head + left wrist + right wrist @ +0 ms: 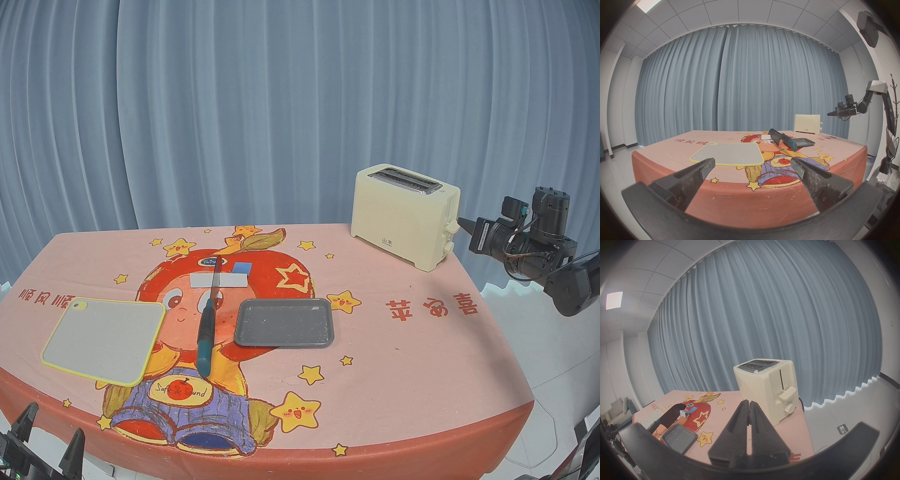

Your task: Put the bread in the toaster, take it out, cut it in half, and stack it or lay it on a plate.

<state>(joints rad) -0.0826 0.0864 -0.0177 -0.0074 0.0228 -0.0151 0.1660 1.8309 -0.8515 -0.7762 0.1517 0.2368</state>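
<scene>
the cream toaster stands upright on the table — the right gripper hangs just beside its lever side, fingers pressed together. the grey plate, knife and cutting board lie well left of the toaster; the left gripper, farthest from it, gapes wide.

Head: looking down over the worktop.
Left wrist: looking across it, low.
Right wrist: closely facing the shared 1-o'clock toaster.
</scene>
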